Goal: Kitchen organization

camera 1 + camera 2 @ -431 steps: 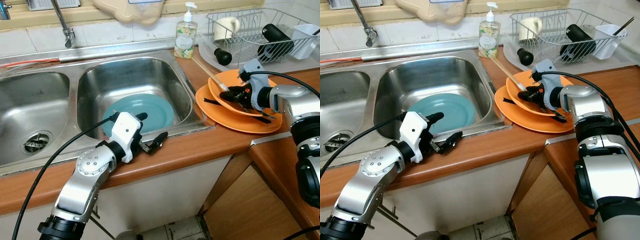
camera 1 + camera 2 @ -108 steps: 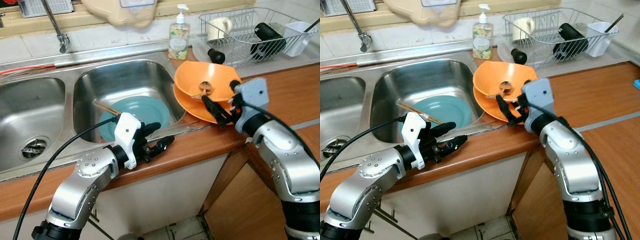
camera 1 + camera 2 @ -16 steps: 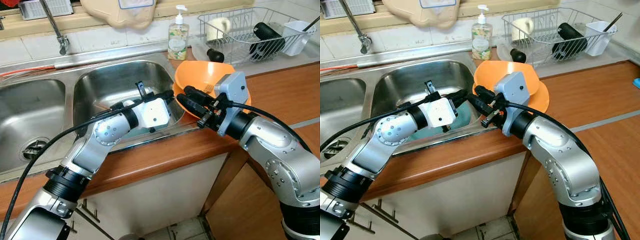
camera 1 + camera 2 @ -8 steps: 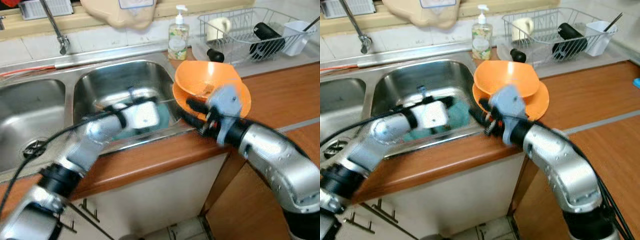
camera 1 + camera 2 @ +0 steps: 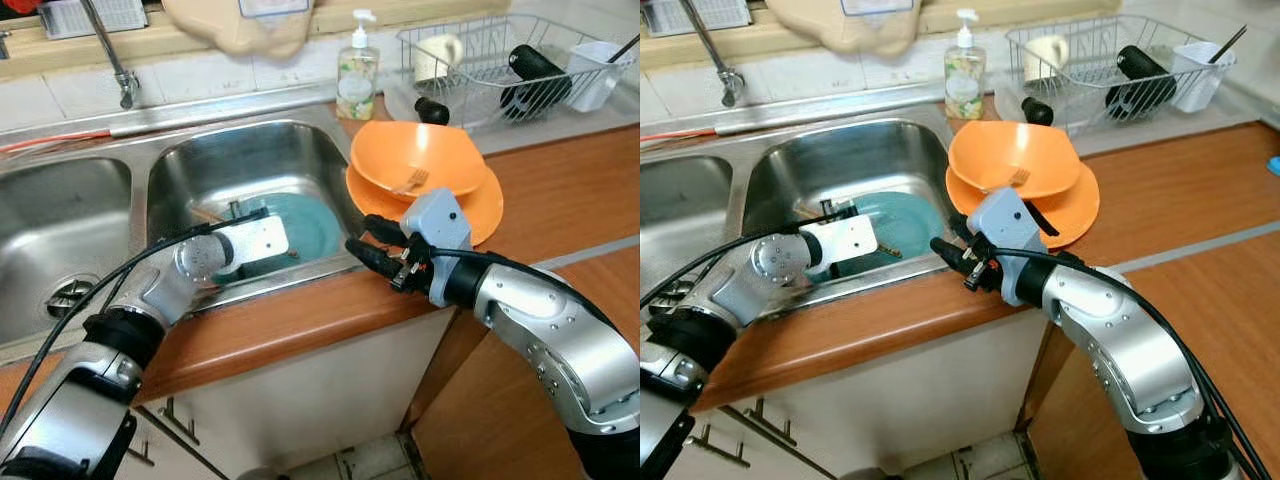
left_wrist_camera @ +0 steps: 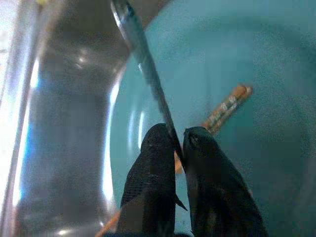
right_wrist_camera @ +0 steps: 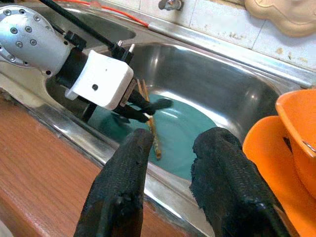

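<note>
Teal plate (image 5: 310, 225) lies flat in the bottom of the right-hand sink basin (image 5: 250, 160), and your left gripper (image 6: 178, 148) reaches down into that basin directly over it. Its two black fingers (image 6: 153, 168) are pressed together on a thin metal utensil handle (image 6: 140, 59), which runs away from the fingertips across the plate toward the basin wall. A wooden chopstick (image 6: 224, 108) lies on the plate just beyond and under the fingertips.

Your right gripper (image 5: 952, 252) hovers over the wooden counter edge (image 5: 300, 320) beside the basin, its fingers (image 7: 123, 182) spread apart and holding nothing. It points toward the left gripper, with the plate and chopstick ahead of it. Behind the right gripper, near its wrist, two orange dishes (image 5: 420, 170) are stacked on the counter, a bowl on a plate, with a fork (image 5: 410, 182) resting in the bowl.

Farther beyond the grippers, a soap dispenser (image 5: 357, 70) stands at the back of the counter, and a wire dish rack (image 5: 500, 60) holds a mug and dark items. A faucet (image 5: 115, 60) rises behind the sink.
</note>
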Controlling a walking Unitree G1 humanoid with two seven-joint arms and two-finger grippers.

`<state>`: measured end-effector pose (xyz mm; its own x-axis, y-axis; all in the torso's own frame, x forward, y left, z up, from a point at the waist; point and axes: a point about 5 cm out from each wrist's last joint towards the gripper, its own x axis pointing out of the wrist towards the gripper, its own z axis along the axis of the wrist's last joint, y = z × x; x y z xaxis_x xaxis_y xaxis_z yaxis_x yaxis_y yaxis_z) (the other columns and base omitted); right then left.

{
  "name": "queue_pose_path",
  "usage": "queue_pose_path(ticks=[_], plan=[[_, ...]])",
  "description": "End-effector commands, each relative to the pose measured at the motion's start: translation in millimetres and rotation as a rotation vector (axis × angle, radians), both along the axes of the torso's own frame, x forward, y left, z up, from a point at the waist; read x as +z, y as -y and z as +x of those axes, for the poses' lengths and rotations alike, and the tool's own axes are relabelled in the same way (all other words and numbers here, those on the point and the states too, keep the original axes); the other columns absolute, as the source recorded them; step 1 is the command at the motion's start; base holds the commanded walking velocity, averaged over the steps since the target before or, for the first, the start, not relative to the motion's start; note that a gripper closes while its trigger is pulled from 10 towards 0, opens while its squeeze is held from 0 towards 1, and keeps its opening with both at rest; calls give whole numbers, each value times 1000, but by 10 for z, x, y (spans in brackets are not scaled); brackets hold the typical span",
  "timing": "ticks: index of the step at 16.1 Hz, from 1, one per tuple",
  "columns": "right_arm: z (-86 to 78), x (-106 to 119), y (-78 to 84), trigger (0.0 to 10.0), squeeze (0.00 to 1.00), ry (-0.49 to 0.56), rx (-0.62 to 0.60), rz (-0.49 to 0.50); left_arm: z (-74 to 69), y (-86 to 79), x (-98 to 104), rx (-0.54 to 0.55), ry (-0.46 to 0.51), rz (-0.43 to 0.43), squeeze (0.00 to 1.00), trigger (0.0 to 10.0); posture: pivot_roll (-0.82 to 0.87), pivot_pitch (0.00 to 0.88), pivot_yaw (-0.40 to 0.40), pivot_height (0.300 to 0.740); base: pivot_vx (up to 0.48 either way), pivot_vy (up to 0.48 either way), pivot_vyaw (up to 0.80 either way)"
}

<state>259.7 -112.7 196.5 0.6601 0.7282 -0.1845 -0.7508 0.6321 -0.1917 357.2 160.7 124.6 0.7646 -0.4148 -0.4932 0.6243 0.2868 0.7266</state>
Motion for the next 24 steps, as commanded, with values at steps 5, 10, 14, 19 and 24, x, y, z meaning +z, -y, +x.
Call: queue_pose_path(ticks=[5, 10, 14, 19, 24], plan=[[-34, 3, -9, 10000, 0, 14, -12, -11, 53, -32, -15, 13, -24, -2, 1000, 10000, -30, 0, 87, 740, 0, 0, 0], [2, -17, 74, 10000, 1000, 27, -129, 114, -8, -64, 5, 76, 41, -223, 0, 10000, -23, 0, 75, 740, 0, 0, 0], [5, -64, 135, 10000, 1000, 33, -201, 124, -62, -115, 51, 91, 102, -283, 0, 10000, -18, 0, 69, 740, 0, 0, 0], [-63, -18, 232, 10000, 1000, 94, -271, 187, -294, 22, 210, 50, 125, -592, 0, 10000, -28, 0, 76, 740, 0, 0, 0], [-99, 103, 374, 10000, 1000, 225, -358, 310, -723, 93, 216, 57, 84, -822, 0, 10000, -12, 0, 69, 740, 0, 0, 0]])
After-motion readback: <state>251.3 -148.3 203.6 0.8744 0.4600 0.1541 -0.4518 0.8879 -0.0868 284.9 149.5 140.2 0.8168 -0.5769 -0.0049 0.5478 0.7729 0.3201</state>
